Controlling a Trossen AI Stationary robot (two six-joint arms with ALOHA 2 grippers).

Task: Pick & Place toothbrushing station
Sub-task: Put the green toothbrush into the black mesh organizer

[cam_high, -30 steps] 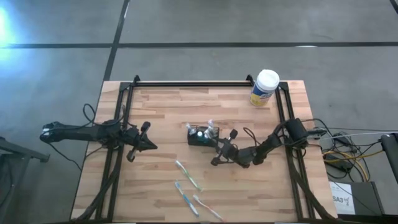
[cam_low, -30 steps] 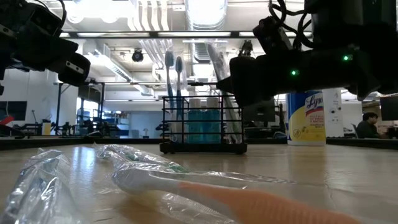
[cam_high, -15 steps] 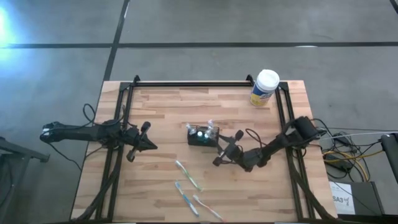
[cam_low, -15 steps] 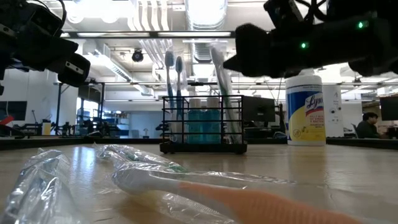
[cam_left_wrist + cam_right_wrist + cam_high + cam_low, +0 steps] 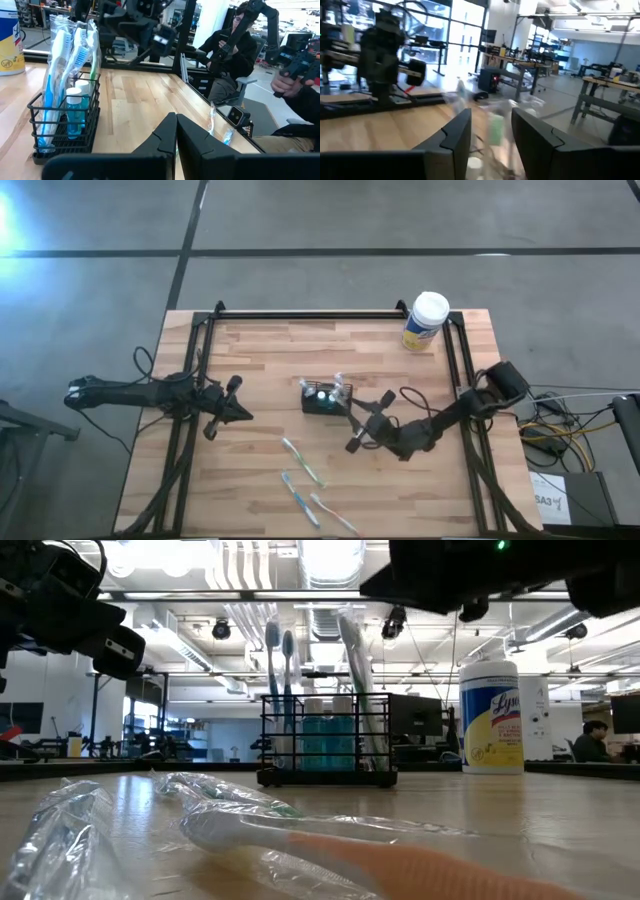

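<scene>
The toothbrushing station, a small black wire-mesh basket (image 5: 324,398), stands on its base at the table's middle. It holds upright wrapped toothbrushes and small blue bottles, which show in the low view (image 5: 325,745) and the left wrist view (image 5: 64,131). My right gripper (image 5: 356,421) is open and empty, just right of the basket and raised above the table; its wrist view (image 5: 490,145) looks past the blurred toothbrush tops. My left gripper (image 5: 240,413) is shut and empty, left of the basket, and also shows in its own view (image 5: 176,145).
Three wrapped toothbrushes (image 5: 303,462) (image 5: 298,498) (image 5: 335,515) lie near the table's front edge, close in the low view (image 5: 330,850). A yellow canister with a white lid (image 5: 425,321) stands at the far right corner. People sit beyond the table (image 5: 235,50).
My right gripper has risen well above the basket and drawn back a little toward the table's near right. The basket has stayed where it was.
</scene>
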